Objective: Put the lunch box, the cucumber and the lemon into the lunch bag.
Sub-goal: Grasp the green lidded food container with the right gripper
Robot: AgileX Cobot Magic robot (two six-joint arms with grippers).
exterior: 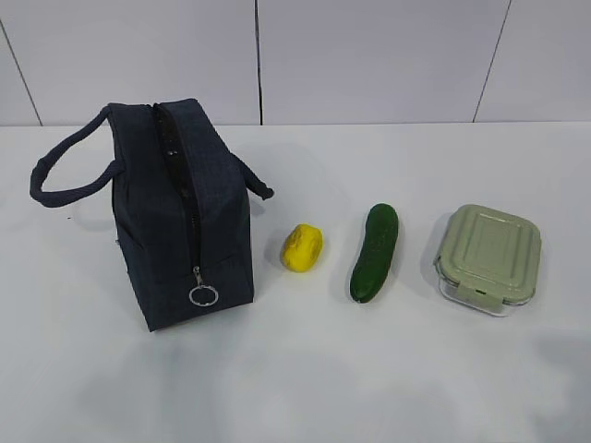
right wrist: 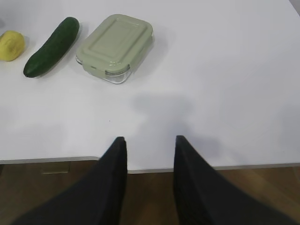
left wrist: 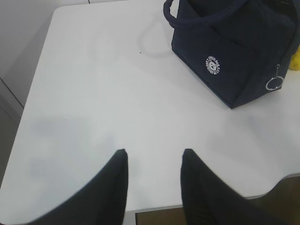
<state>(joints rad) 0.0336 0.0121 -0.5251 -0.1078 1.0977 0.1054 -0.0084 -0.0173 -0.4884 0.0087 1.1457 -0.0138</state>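
The navy lunch bag (exterior: 175, 212) stands at the left of the white table, its zipper open down to a metal ring pull (exterior: 202, 295). Right of it lie the yellow lemon (exterior: 302, 247), the dark green cucumber (exterior: 375, 251) and the lunch box (exterior: 488, 256) with its sage-green lid. The left wrist view shows the bag (left wrist: 234, 51) at upper right; my left gripper (left wrist: 153, 152) is open and empty above the table's near edge. The right wrist view shows the lemon (right wrist: 10, 45), cucumber (right wrist: 51, 46) and lunch box (right wrist: 116, 45); my right gripper (right wrist: 149, 139) is open and empty.
The table's front edge (right wrist: 234, 167) runs just under both grippers, with brown floor below. The table's left edge (left wrist: 35, 79) shows in the left wrist view. A white panelled wall (exterior: 369, 55) stands behind the table. Neither arm shows in the exterior view.
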